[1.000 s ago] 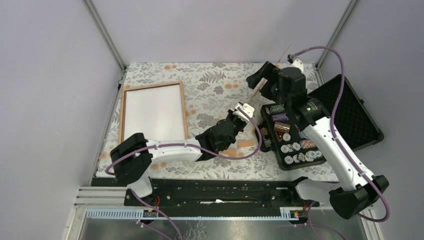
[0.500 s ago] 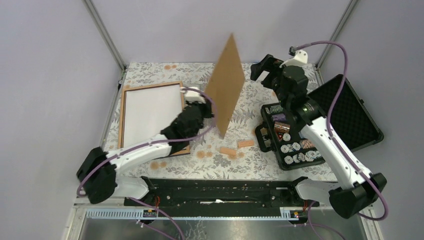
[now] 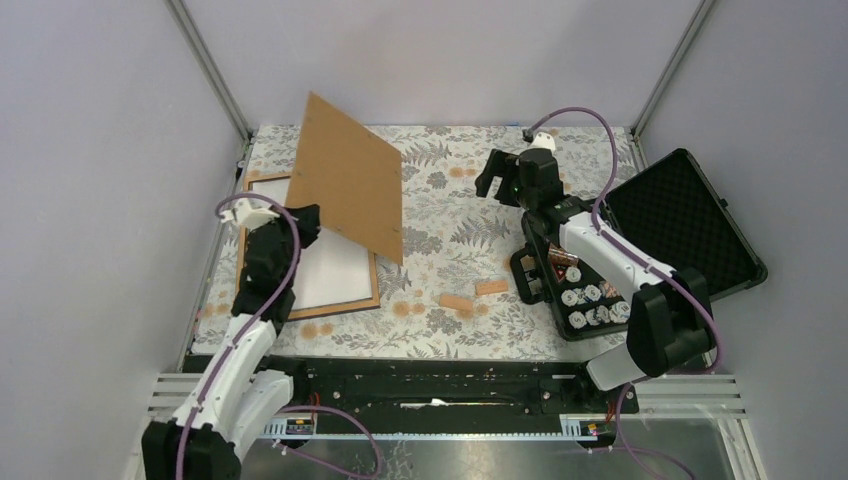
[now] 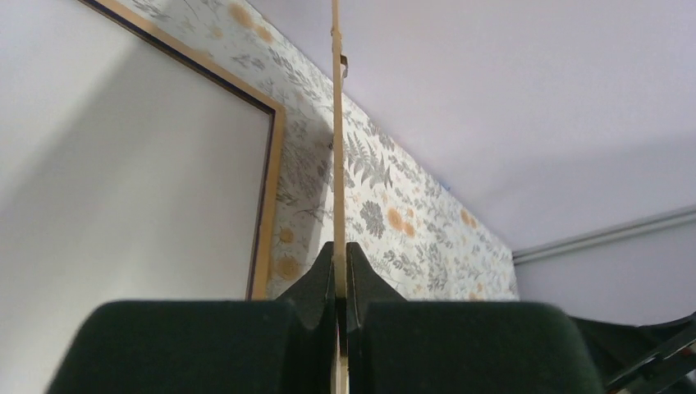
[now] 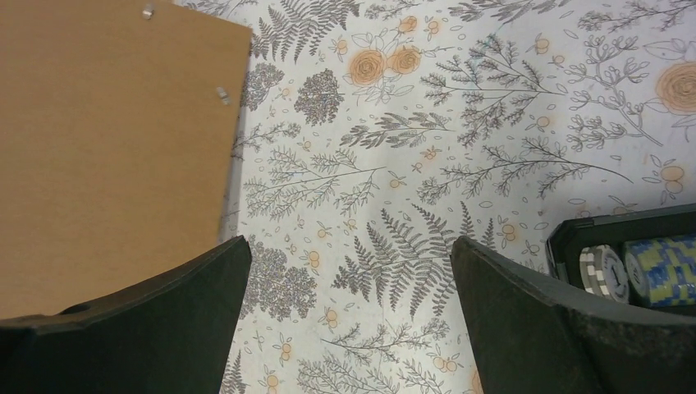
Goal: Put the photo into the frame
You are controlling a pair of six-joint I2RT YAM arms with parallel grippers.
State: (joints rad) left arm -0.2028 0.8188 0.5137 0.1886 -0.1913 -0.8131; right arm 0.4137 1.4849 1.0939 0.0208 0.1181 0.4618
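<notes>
Left end effector [image 4: 339,250] clamped on the edge of the brown backing board [image 3: 350,185], tilted over the frame [image 3: 330,308] at the counter's [image 3: 450,220] left, where the white sheet inside looks like the photo [image 3: 330,275] face-down, so it's the closing step and the board needs lowering flat, right end effector [image 5: 349,246] agape, empty.

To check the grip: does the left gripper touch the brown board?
Touching. The left wrist view shows the left gripper shut on the brown board.

The left gripper [image 3: 308,224] has swung the backing board [image 3: 350,185] leftward over the frame [image 3: 340,307]
</notes>
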